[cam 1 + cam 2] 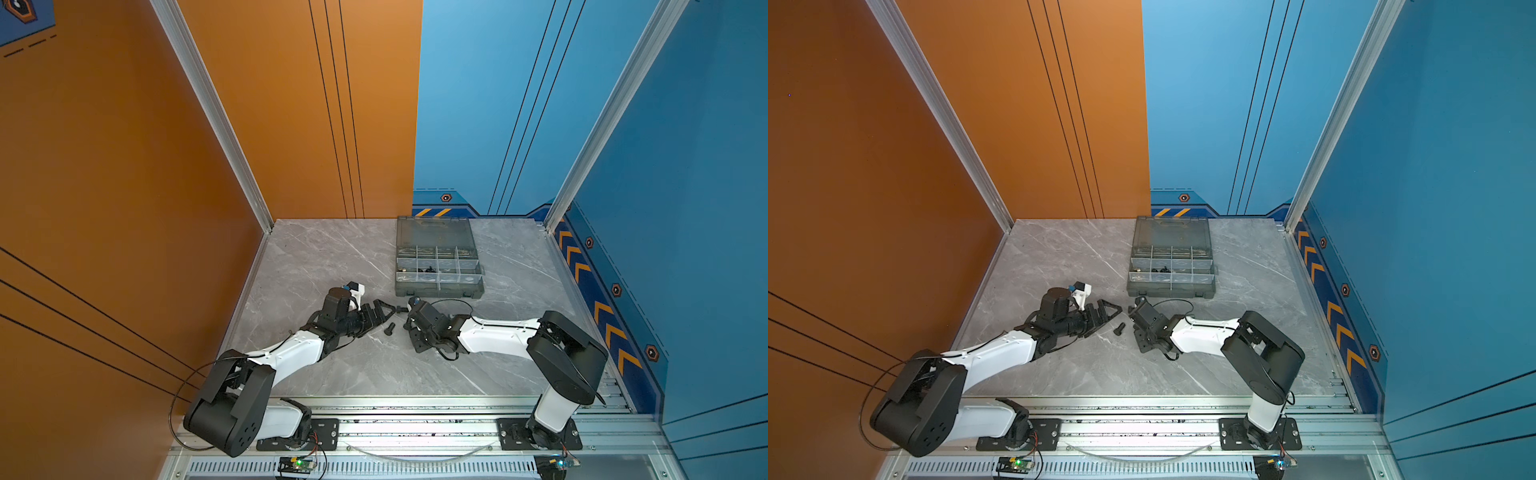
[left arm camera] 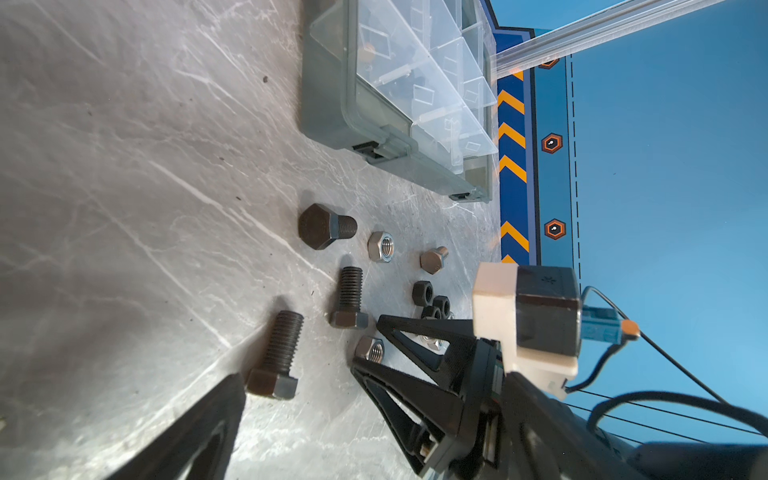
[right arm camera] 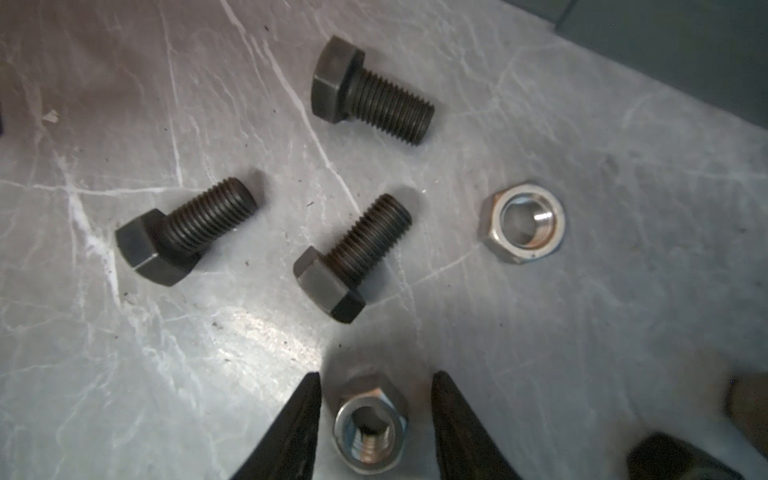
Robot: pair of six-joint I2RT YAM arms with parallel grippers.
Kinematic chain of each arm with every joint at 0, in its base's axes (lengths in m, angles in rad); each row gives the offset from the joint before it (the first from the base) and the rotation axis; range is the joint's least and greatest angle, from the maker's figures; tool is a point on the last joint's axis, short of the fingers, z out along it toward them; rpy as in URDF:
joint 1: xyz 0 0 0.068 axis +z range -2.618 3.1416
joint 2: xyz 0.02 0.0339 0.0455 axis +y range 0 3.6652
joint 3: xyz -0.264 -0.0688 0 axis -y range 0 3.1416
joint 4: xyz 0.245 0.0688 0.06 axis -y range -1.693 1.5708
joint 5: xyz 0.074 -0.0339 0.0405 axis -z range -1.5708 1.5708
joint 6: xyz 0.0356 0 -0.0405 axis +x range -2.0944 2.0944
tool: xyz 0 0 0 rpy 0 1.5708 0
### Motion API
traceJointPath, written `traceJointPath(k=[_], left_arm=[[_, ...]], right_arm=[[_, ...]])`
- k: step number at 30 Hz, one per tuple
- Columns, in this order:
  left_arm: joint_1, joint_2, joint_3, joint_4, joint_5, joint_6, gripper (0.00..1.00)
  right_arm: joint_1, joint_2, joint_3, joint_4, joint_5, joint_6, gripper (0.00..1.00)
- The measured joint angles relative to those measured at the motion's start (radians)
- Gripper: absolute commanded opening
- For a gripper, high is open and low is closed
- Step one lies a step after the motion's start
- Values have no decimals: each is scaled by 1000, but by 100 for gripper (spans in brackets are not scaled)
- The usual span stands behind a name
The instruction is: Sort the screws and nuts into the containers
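Right gripper [image 3: 376,386] is low over the table [image 3: 124,374]. Its jaws are parted to either side of a silver nut [image 3: 370,428], with a thin gap on both sides, so nothing is gripped yet. Left gripper [image 1: 384,316] is spread wide and empty, just left of centre in both top views, and faces the right one across the loose parts.

I judge the sorting partly done. The case [image 1: 438,289] lies open in the upper middle of the table in both top views. The middle row of its compartments [image 1: 457,266] holds a few small pieces [image 1: 428,270], too small to tell screw from nut.

A good deal is left on the table, between the two grippers and just below the case in the top views. The left wrist view shows:
- three black screws [image 2: 349,297]
- a smaller brownish screw [image 2: 432,259]
- a second silver nut [image 2: 380,246]
- a cluster of black nuts [image 2: 432,301], partly hidden behind the right gripper

The step in hand looks to be pinching the straddled nut for a trip to the case. After that, every piece listed would need its own pick and drop.
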Motion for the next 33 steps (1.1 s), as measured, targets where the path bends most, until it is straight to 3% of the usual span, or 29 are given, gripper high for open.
traceJointPath(k=[9, 24, 33], left_arm=[[0, 0, 4, -35, -1, 26, 98], [0, 0, 4, -48, -3, 27, 98], [0, 0, 4, -48, -3, 27, 98]], right_arm=[[16, 4, 8, -14, 16, 0, 36], [18, 1, 12, -28, 33, 6, 2], [-32, -132, -10, -35, -34, -66, 0]])
